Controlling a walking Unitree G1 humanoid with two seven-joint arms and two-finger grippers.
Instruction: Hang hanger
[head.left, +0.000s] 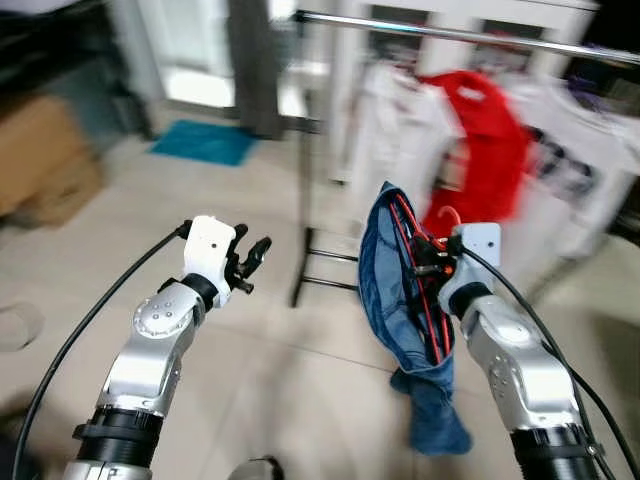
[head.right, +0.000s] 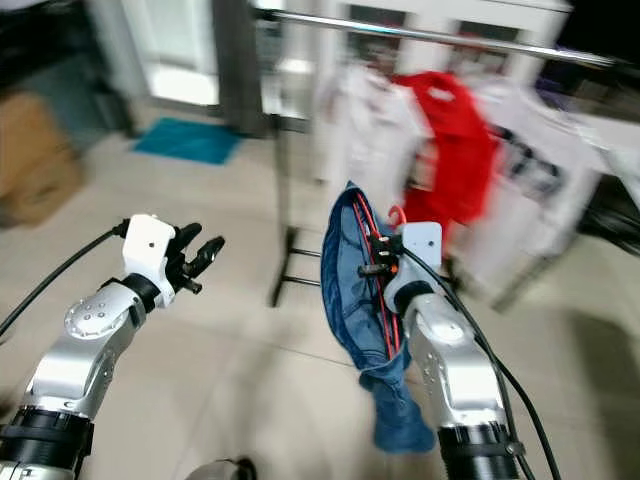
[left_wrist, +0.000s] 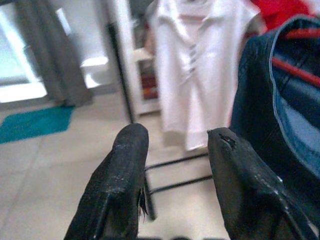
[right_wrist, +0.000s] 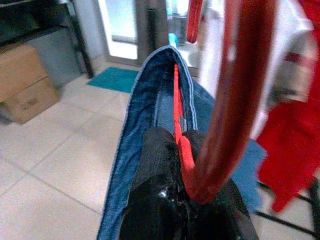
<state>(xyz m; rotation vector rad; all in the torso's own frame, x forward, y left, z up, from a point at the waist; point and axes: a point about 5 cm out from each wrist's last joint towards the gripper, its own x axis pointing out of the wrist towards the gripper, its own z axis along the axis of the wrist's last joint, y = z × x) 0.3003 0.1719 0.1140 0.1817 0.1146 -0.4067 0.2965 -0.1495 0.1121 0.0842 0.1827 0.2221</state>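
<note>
The jaws of the right gripper (right_wrist: 187, 200) are clamped on a red hanger (head.left: 428, 290) carrying a blue denim garment (head.left: 395, 290), held upright in the air just short of the clothes rail (head.left: 470, 35); the jaws of the left gripper (left_wrist: 175, 175) stand apart, empty. The carrying step is judged to be in hand, and the hook must next be raised over the rail. The rack's clothes are blurred, and the rail's right end is cut off.

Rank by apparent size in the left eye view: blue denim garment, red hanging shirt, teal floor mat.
1. blue denim garment, though nearness to the camera inflates it
2. red hanging shirt, blurred and partly covered
3. teal floor mat
</note>
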